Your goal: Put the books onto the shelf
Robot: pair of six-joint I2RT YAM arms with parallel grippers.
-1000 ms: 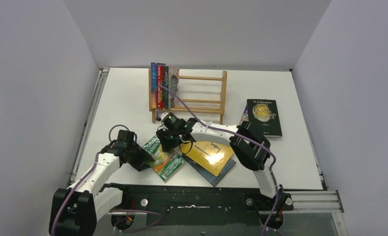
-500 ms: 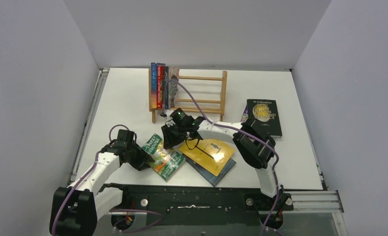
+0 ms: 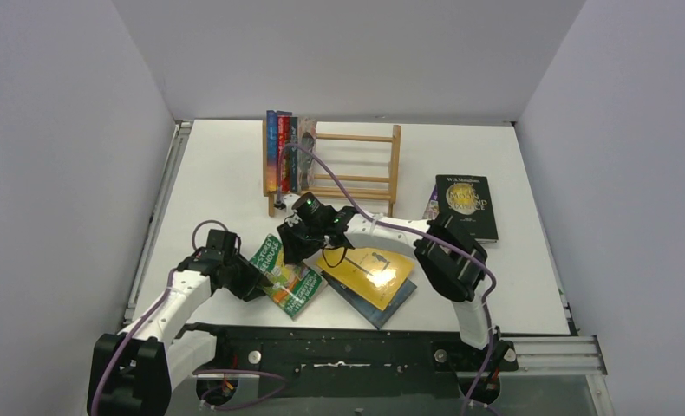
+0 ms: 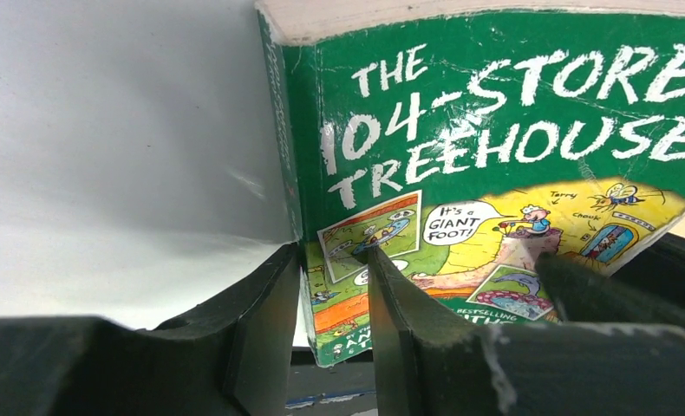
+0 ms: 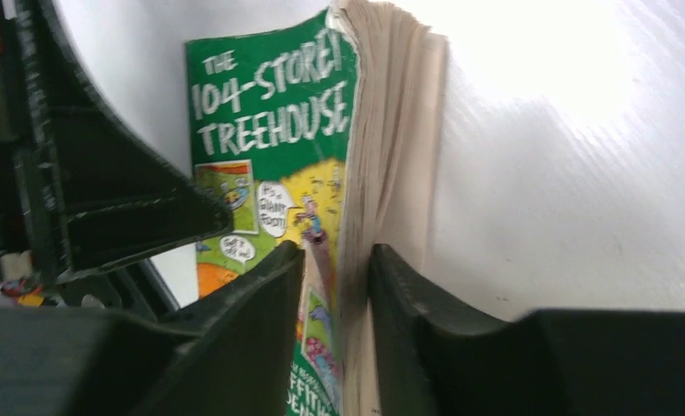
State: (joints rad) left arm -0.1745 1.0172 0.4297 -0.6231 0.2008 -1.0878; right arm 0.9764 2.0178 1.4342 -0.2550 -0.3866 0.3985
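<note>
Seen from above, the wooden shelf [image 3: 356, 160] stands at the rear of the white worktop [image 3: 218, 191] with about four books [image 3: 287, 156] already upright at its left end and the rest of its width bare. Nearer the arms' bases, the green treehouse book [image 3: 283, 276] is tipped up off the worktop between the left arm [image 3: 179, 299] and the right arm [image 3: 391, 232], each gripping it from its own side. Just to its right a yellow book [image 3: 369, 273] lies flat on a dark blue book [image 3: 391, 305]. Well apart, toward the right edge, a black book [image 3: 466, 206] lies on a purple book [image 3: 431, 204], of which only a sliver shows. The left wrist view shows the left arm's jaws drawn narrow and clamped on the lower corner of the green treehouse book [image 4: 495, 130] beside its spine, the front cover facing the camera. The right wrist view shows the right arm's jaws closed across the page block of the same book [image 5: 270, 130], one finger on the cover and the other on the fanned page edges. By this evidence the job is roughly half done. The green title is in hand but not yet shelved, and four more lie flat, waiting to be stood up.
</note>
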